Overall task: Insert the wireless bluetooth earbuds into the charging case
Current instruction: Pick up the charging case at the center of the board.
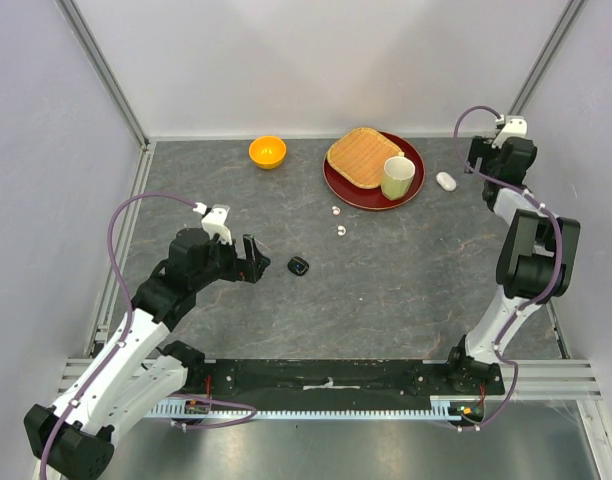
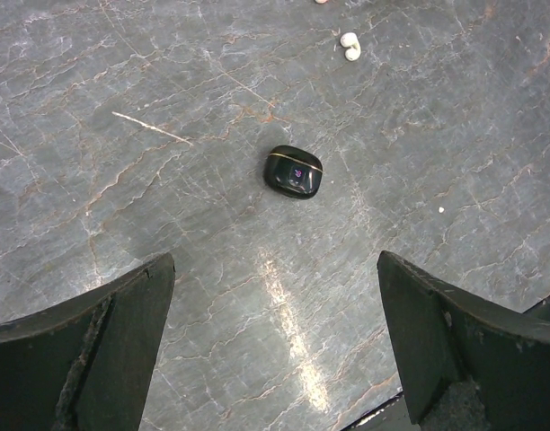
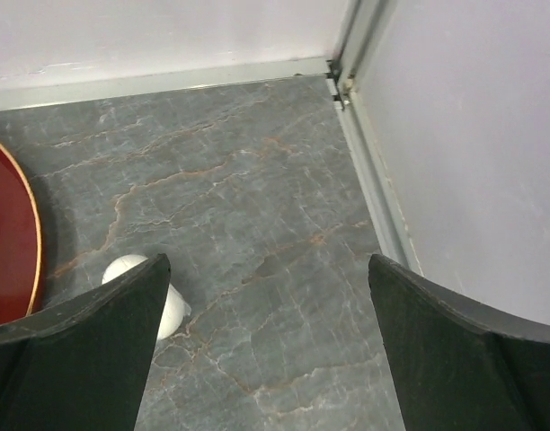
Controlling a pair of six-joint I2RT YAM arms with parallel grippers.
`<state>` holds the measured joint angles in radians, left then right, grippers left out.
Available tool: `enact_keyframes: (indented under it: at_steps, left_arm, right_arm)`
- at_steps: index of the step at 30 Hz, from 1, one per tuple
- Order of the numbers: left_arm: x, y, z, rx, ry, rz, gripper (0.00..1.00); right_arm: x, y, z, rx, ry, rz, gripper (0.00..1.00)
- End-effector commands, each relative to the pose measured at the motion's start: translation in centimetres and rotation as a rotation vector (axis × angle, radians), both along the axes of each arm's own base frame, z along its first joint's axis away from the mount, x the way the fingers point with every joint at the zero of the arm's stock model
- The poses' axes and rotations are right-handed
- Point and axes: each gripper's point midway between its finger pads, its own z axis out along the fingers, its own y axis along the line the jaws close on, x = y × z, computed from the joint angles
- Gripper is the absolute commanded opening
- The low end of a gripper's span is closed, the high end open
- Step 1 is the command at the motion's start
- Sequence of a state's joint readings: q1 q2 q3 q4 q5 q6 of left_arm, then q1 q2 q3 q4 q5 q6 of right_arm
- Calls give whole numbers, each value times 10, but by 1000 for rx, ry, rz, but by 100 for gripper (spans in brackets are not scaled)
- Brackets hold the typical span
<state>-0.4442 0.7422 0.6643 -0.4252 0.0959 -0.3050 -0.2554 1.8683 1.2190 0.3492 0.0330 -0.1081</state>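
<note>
The left arm (image 1: 136, 330) is stretching from the near left corner of the table (image 1: 406, 270) towards the middle. Its forearm is lying low and its wrist is pointing to the right. The left gripper (image 1: 254, 260) is hovering above the surface with its jaws spread wide, and it is gripping nothing. Just beyond its fingertips, near the middle of the table, the black charging case (image 2: 293, 171) is lying flat and apart from the fingers; its lid is appearing to be down. Two white earbuds (image 1: 341, 231) are lying loose on the table further towards the far edge, close to each other, between the black case and the red plate (image 1: 338, 187). The plate is carrying a square woven mat (image 1: 361, 157) and a pale cup (image 1: 397, 177). An orange bowl (image 1: 267, 151) is standing near the far edge, to the left of the plate. The right arm (image 1: 531, 250) is rising from the near right corner, folding at the elbow and reaching to the far right corner. The right gripper (image 3: 268, 269) is hanging there with its jaws also wide apart and is gripping nothing. The white charging case (image 3: 131, 267) is lying just beside the plate's right rim. In the right wrist view this case is partly hidden behind one finger.
</note>
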Motion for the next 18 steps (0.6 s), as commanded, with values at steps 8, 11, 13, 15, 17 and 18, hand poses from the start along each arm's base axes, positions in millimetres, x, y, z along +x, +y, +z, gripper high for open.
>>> enact_keyframes:
  at_steps: [8, 11, 13, 15, 17, 18]
  left_arm:
    - [1, -7, -1, 6, 1, -52, 100]
    - [2, -7, -2, 12, 5, -52, 100]
    - [3, -6, -4, 21, 7, -48, 100]
    - [4, -5, -5, 27, 9, -46, 100]
    - [5, -5, -8, 33, 18, -46, 100]
    - [5, -6, -8, 33, 20, -50, 100]
  right_arm:
    - [35, 35, -60, 86, 205, 340, 96]
    - [44, 46, -69, 110, 225, 426, 94]
    - [42, 49, -76, 116, 257, 446, 93]
    - [40, 54, -76, 106, 257, 483, 94]
    - [40, 54, -79, 94, 264, 494, 94]
    - [39, 55, -80, 96, 267, 499, 94]
